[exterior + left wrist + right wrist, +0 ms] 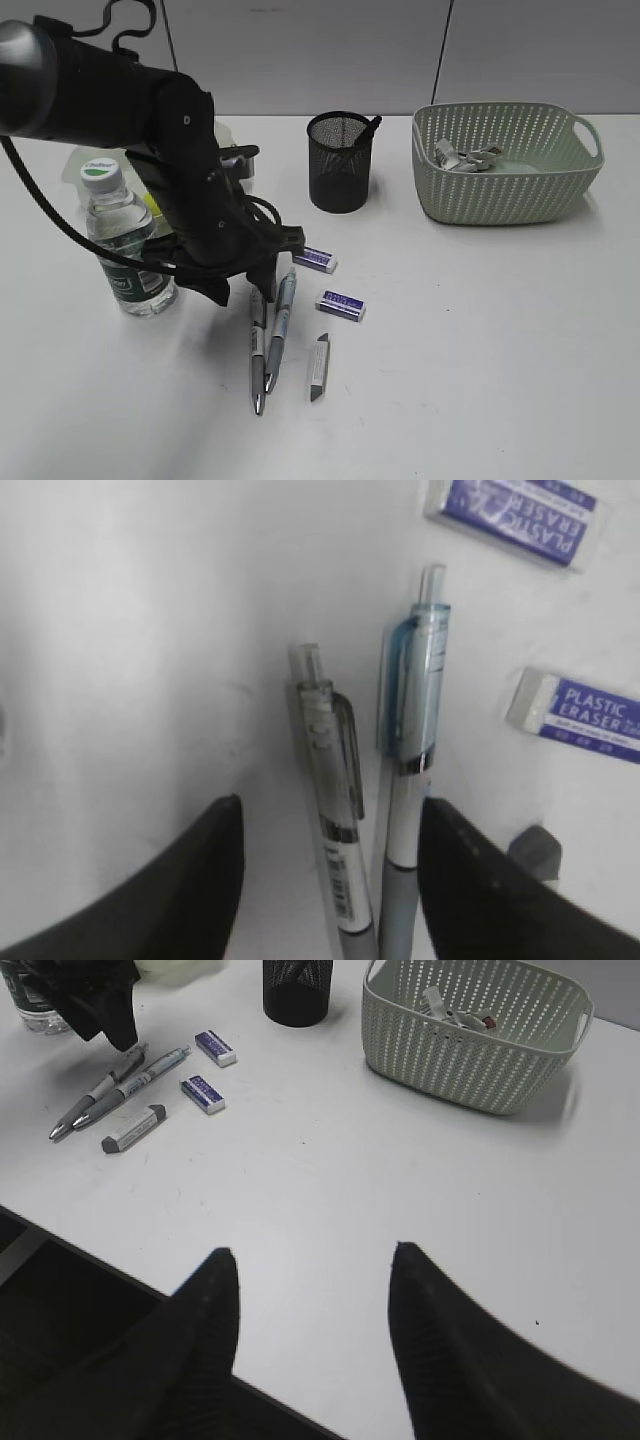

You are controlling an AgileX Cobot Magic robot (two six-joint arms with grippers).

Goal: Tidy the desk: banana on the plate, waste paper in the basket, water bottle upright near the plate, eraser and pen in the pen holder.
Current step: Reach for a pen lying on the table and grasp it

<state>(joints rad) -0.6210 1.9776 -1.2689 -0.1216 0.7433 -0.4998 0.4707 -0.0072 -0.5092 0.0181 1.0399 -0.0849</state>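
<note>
Water bottle (128,245): upright on the desk (480,380), at 9 o'clock of the arm's lower end; cap on.
Plate (80,163): behind the bottle at its 12 o'clock, largely hidden by the arm; a yellow patch beside it may be the banana, cannot tell.
Left gripper (330,875): fingers spread wide, lowered over the clip ends of both pens; both lie in the gap in the left wrist view, nothing clamped.
Clear grey pen (330,780): flat on the desk, just beside its neighbour, tips toward 6 o'clock in the exterior view.
Blue-clip pen (412,740): alongside at 3 o'clock of the grey pen.
Grey stick (318,366): lies at 3 o'clock of the pen tips, apart from them.
Upper eraser (315,260): white with blue sleeve, at 1 o'clock of the pens.
Lower eraser (341,304): at 3 o'clock of the pens.
Pen holder (339,160): upright at 12 o'clock of the erasers, a dark item inside.
Basket (505,160): at 3 o'clock of the holder; waste paper (465,156) inside.
Right gripper (312,1345): fingers wide apart, empty, over the near desk edge.
</note>
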